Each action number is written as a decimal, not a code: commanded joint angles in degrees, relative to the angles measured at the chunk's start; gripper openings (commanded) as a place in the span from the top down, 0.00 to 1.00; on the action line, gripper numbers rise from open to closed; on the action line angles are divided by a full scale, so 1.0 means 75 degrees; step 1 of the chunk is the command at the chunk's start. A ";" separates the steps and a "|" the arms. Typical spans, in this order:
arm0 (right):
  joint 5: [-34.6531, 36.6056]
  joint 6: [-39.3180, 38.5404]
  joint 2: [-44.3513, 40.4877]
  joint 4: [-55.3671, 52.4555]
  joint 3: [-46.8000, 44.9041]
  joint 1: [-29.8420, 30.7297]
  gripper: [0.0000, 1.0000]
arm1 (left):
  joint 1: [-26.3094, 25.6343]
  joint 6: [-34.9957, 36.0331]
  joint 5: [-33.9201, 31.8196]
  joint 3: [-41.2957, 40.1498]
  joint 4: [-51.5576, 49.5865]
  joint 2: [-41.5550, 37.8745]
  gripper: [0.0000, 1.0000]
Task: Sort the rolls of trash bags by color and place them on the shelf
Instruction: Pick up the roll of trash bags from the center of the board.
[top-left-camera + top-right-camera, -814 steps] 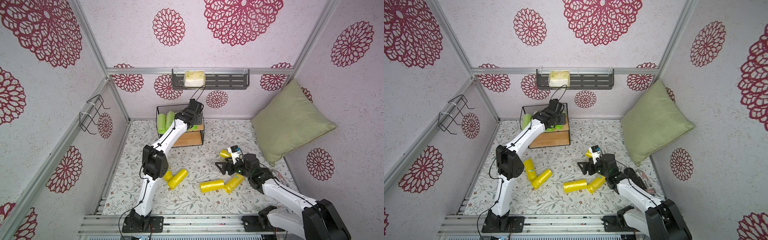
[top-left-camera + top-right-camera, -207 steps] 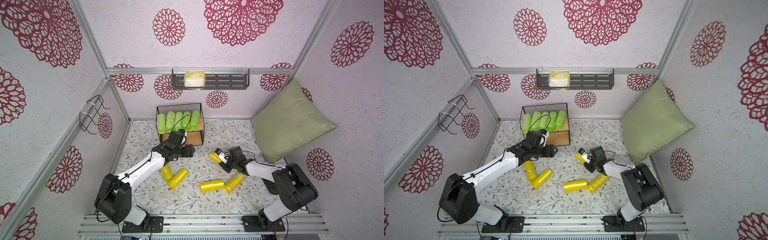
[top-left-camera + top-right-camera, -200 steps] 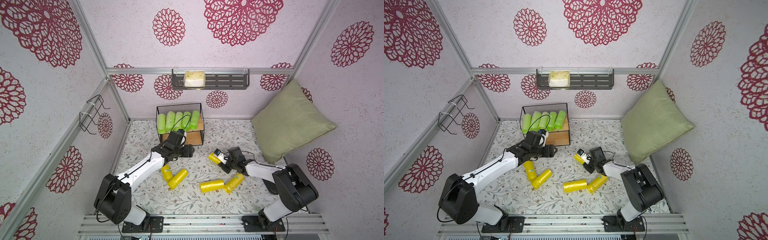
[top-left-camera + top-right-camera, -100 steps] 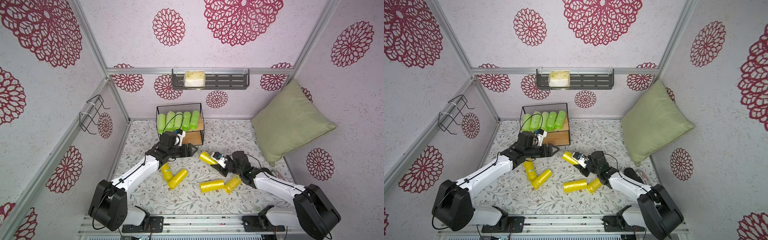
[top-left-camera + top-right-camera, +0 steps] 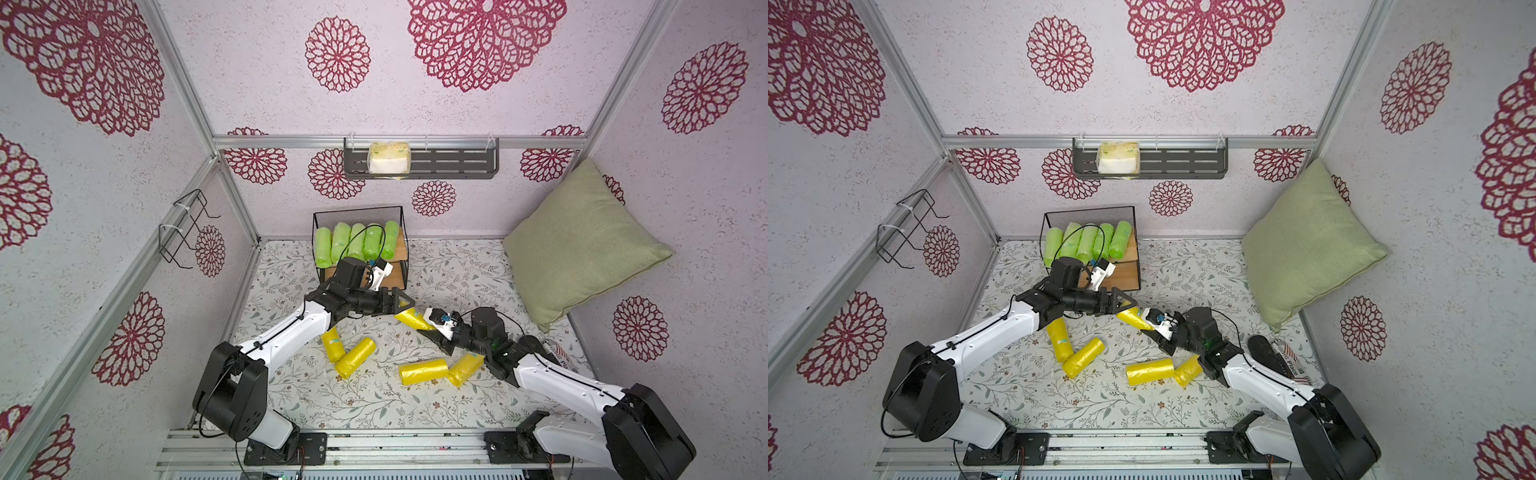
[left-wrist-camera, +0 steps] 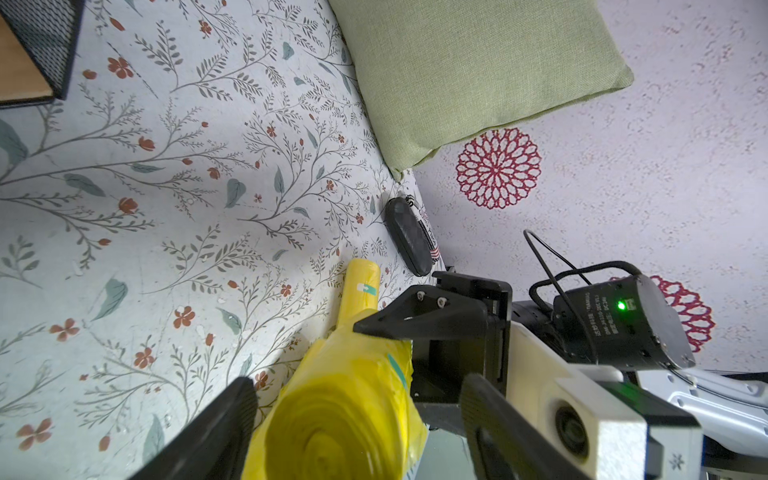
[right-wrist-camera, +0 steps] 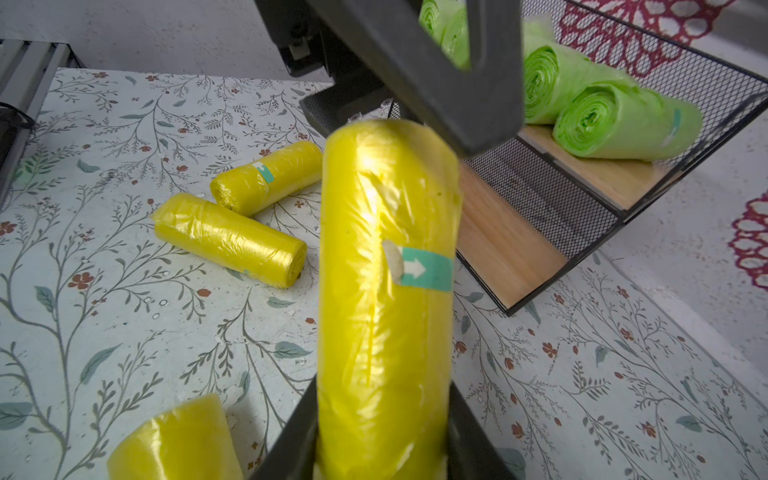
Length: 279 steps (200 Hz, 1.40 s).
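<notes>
Now: right gripper (image 5: pixel 432 328) pinches one yellow roll (image 5: pixel 409 318) above mat centre. Left gripper (image 5: pixel 401 305) is spread around its far end. The teal sticker (image 7: pixel 426 270) shows a white arrow. Five green rolls (image 5: pixel 353 245) lie on the shelf (image 5: pixel 357 210), 12 o'clock. Dark pouch (image 5: pixel 1262 349), 4 o'clock, possibly reads "Place".

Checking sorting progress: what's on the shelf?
Five green rolls lie side by side on its top board. The lower board's front looks bare; its back is hidden.
</notes>
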 commanded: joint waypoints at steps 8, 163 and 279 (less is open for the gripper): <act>-0.0119 0.0137 -0.0269 0.0750 0.0019 0.0047 0.69 | -0.0109 0.0352 0.0280 0.0241 -0.0534 0.0216 0.24; 0.1698 0.1243 -0.0585 0.0486 -0.0104 -0.0023 0.12 | 0.0483 -0.0326 -0.4968 -0.2369 0.2163 -0.1992 0.79; 0.1391 0.1366 -0.0372 0.0586 -0.0139 -0.0023 0.12 | -0.0750 0.8388 -0.9748 -0.3040 0.5600 -0.0427 0.77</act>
